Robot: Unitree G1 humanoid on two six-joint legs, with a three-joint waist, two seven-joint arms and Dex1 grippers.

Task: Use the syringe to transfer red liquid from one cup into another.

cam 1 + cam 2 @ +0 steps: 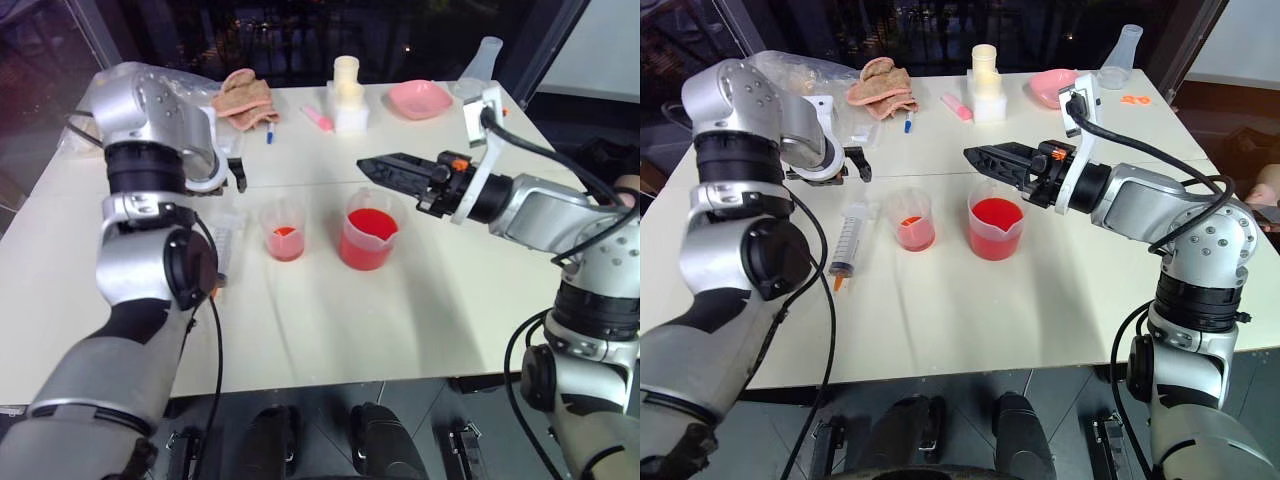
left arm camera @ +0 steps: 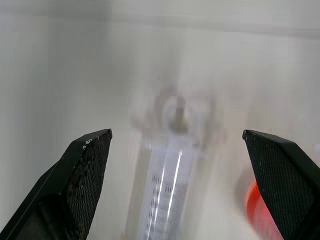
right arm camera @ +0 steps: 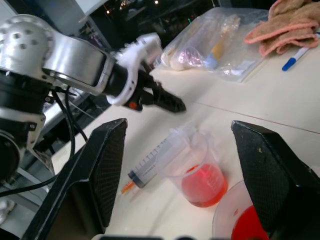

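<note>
The syringe (image 1: pixel 848 240) lies flat on the white table (image 1: pixel 970 310), left of the two beakers, its orange tip toward the table's front edge. My left gripper (image 2: pixel 176 132) hovers above it, open wide, with nothing between the fingers. The smaller beaker (image 1: pixel 910 220) holds a little red liquid (image 1: pixel 911 232). To its right, the larger beaker (image 1: pixel 995 222) holds much more. My right gripper (image 1: pixel 972 154) hangs level just above and behind the larger beaker, open and empty.
At the back of the table lie a pink towel (image 1: pixel 245 95), a blue pen (image 1: pixel 269 132), a pink marker (image 1: pixel 318 118), a white block with a cream cylinder (image 1: pixel 348 95), a pink dish (image 1: pixel 420 98) and a clear flask (image 1: pixel 485 60). A plastic bag (image 1: pixel 805 70) lies far left.
</note>
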